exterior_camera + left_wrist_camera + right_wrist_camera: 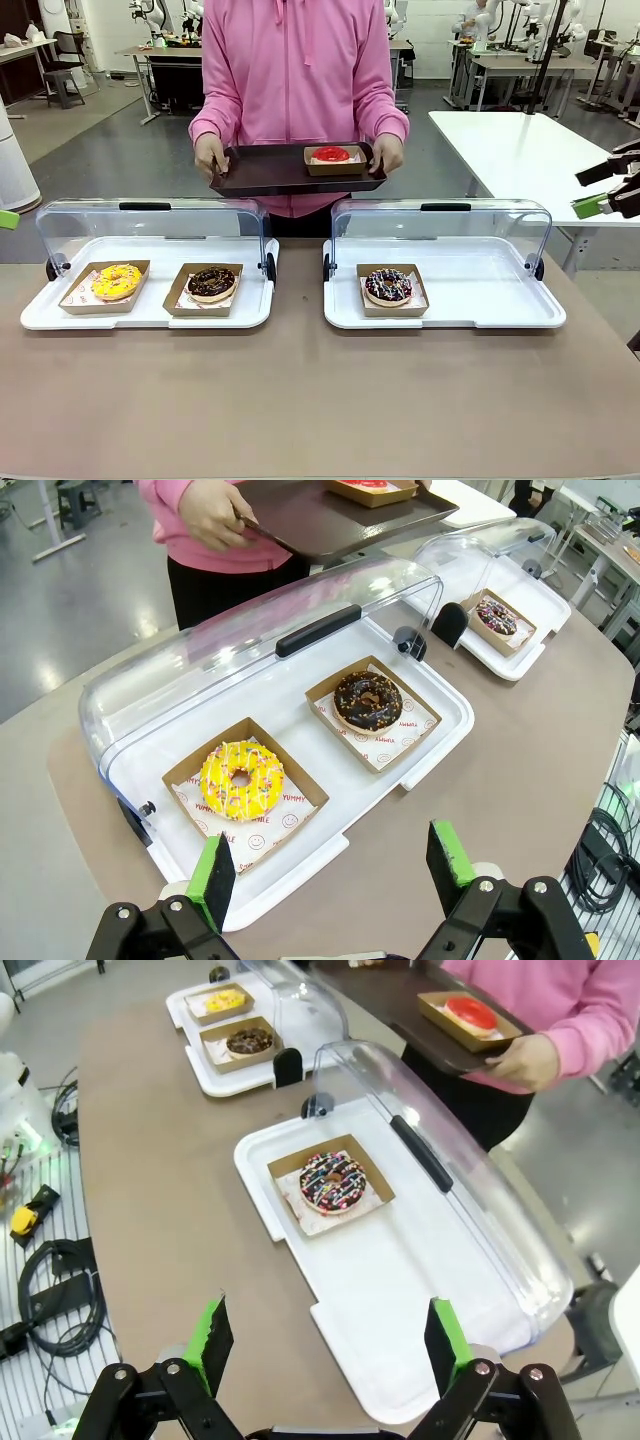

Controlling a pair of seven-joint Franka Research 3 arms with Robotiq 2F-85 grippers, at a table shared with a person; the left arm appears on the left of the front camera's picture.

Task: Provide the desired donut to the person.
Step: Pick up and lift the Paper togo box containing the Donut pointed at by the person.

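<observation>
The person (296,70) in a pink hoodie stands at the far side, holding a dark tray (265,170) with both hands. On it lies a red-glazed donut (331,154) in a cardboard boat. A yellow donut (116,281) and a chocolate donut (211,283) sit in the left white tray (40,312). A sprinkled chocolate donut (388,286) sits in the right white tray (480,300). My left gripper (335,870) hangs open above the table before the left tray. My right gripper (330,1345) is open off to the right of the right tray, and it also appears at the right edge (605,190).
Both white trays have clear hinged lids (150,225) (440,228) standing open toward the person. The brown table (320,400) lies bare in front of the trays. Cables (50,1290) lie beside the table. A white table (520,150) stands at the back right.
</observation>
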